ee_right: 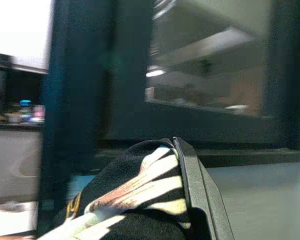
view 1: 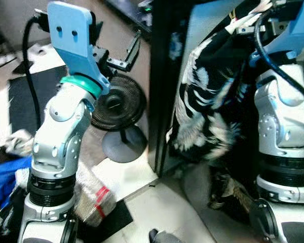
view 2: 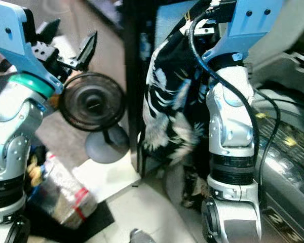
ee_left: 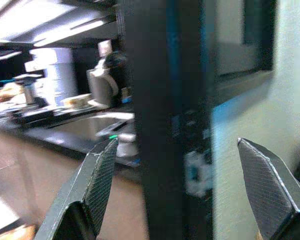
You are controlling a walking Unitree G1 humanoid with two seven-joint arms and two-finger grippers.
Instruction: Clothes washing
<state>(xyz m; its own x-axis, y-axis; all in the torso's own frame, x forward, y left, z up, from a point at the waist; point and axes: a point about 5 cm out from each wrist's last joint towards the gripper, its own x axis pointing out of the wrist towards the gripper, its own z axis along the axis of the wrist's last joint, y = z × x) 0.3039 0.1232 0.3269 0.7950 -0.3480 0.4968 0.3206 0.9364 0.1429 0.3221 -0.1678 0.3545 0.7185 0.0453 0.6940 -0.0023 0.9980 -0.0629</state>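
A black garment with a white feather print [view 1: 207,111] hangs from my right gripper [view 2: 207,20], which is raised high and shut on the cloth's top. Its lower end drapes down beside my right arm toward the floor. In the right wrist view one black finger [ee_right: 196,190] presses on the bunched fabric [ee_right: 135,200]. My left gripper [view 2: 68,40] is held up to the left of a dark upright frame [view 1: 159,86], open with nothing between its fingers [ee_left: 97,185]. A pale panel [ee_left: 250,140] lies just beyond that frame.
A small black fan [view 1: 116,109] on a round base stands on the floor just under my left gripper. A clear bag with a red stripe [view 1: 93,197] and a blue cloth [view 1: 5,182] lie at lower left. A grey appliance surface [view 2: 289,167] sits at right.
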